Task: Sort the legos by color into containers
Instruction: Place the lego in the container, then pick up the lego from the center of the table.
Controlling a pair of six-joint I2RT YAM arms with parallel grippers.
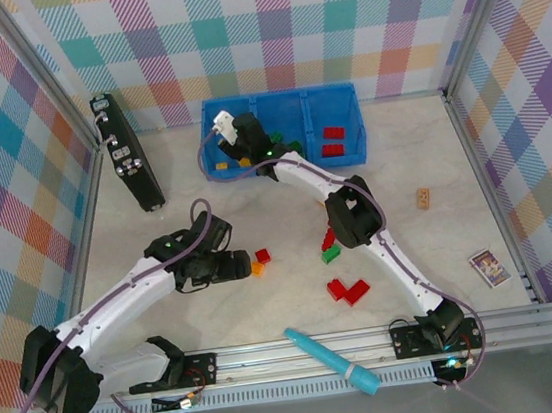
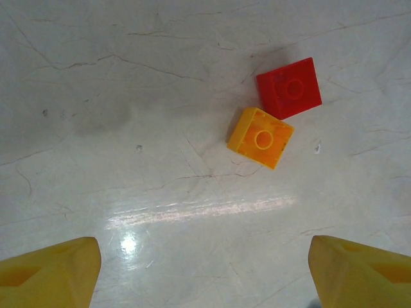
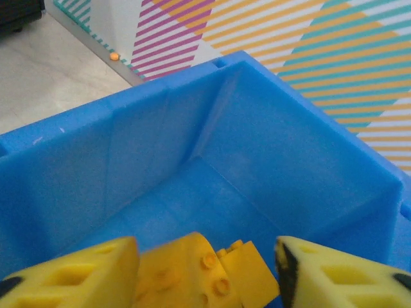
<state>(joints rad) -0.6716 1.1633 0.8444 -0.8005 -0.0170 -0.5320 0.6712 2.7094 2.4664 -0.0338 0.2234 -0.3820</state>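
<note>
Nearest the arm bases, a teal marker (image 1: 332, 359) is laid along the near edge of the table (image 1: 420, 148), well clear of both sets of jaws. A small picture card (image 1: 487, 268) is seen far off on the right arm's side. Somewhat farther in, a pair of red bricks (image 1: 338, 287) is found ahead of the left jaws but well apart from them.

The left gripper (image 2: 205, 276) is held over the table with its jaws spread wide and nothing between the yellow fingers (image 2: 51, 273). Ahead of the jaws, toward the right-hand finger, an orange brick (image 2: 260, 138) is laid flat, hollow underside up. A red brick (image 2: 290, 88) is set just beyond it, touching it or nearly so. Farther ahead, a red and green cluster (image 1: 330, 254) is partly hidden by the right arm, and a tan brick (image 1: 423, 198) is seen well beyond that.

Farthest off, the right gripper (image 3: 205, 263) is held over the left compartment of the blue bin (image 3: 289, 147). Its jaws are spread. Yellow bricks (image 3: 192, 276) are seen between and below the fingers, one blurred, with a gap to the right-hand finger, so no grip is shown. From above, green bricks (image 1: 294, 148) are seen in the middle compartment beside these jaws, and sorted red bricks (image 1: 332, 149) in the right compartment, farther from them. A black case (image 1: 128, 151) is stood beyond the bin's left end.
</note>
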